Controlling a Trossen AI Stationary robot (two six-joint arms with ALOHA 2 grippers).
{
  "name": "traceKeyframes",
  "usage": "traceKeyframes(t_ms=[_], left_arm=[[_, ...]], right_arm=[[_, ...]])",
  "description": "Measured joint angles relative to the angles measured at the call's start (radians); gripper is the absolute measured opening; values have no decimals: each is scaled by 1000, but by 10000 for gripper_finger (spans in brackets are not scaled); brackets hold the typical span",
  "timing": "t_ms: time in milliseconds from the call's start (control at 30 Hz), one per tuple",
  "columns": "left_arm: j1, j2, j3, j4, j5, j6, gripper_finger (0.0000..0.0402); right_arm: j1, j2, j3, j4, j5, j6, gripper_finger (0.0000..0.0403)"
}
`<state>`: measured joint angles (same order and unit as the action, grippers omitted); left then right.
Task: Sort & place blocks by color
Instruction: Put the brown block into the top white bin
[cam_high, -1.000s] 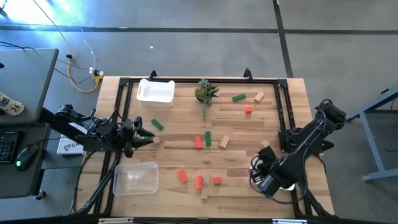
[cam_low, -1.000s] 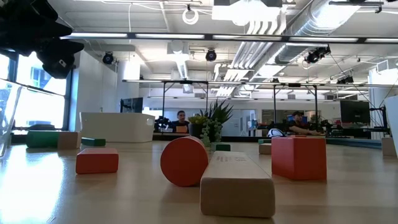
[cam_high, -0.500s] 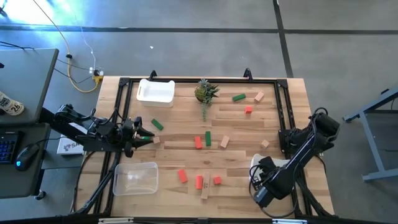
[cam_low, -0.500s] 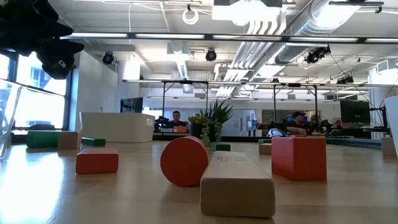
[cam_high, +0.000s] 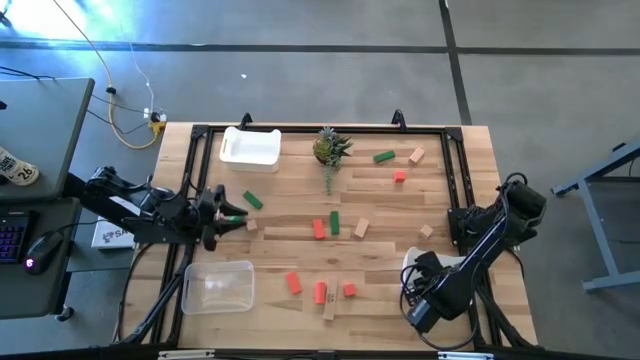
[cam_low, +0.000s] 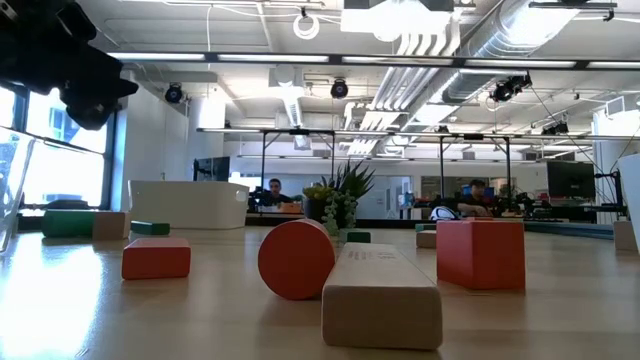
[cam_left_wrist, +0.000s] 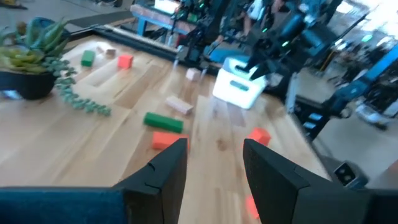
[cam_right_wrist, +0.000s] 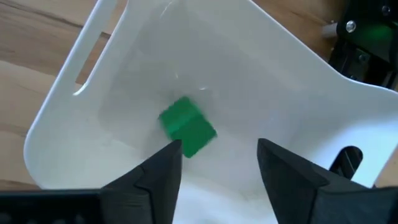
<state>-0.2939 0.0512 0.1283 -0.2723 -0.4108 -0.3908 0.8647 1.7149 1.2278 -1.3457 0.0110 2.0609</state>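
Red, green and tan blocks lie scattered over the wooden table (cam_high: 290, 250), among them a green bar (cam_high: 384, 157), a red bar (cam_high: 319, 229) and a tan bar (cam_high: 330, 300). One green block (cam_right_wrist: 188, 127) lies on the floor of a white bin (cam_high: 412, 262) at the near right. My right gripper (cam_right_wrist: 217, 168) hangs open over that bin, pointing down, with the green block beyond its fingertips. My left gripper (cam_high: 238, 222) stands open at the table's left side with nothing between its fingers (cam_left_wrist: 214, 162).
A second white bin (cam_high: 250, 147) stands at the far left and a clear bin (cam_high: 218, 286) at the near left. A potted plant (cam_high: 330, 148) stands at the far middle. A black frame (cam_high: 455, 170) borders the table. People sit far behind the table (cam_low: 478, 197).
My right arm has sunk and drawn a little toward the table's near edge, coming over the white bin at the near right, and its gripper has opened wider.
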Motion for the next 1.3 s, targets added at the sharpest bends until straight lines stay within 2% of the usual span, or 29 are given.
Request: traceKeyframes(t_ms=[233,533,800,1100,1300], left_arm=[[0,128,106,-98,-28,-5,145],[0,370,274,-295,-60,-80,145],[0,545,377,-399,-64,-150,149],[77,648,430,-405,54,-132,204],[135,685,430,-405,64,-103,240]], right_arm=[[-12,-3,0,-12,91,-1,206],[-16,-10,1,-46,116,-12,206],[-16,-11,75,-136,262,4,207],[-16,-11,127,-193,376,0,207],[-21,-11,127,-207,382,0,207]])
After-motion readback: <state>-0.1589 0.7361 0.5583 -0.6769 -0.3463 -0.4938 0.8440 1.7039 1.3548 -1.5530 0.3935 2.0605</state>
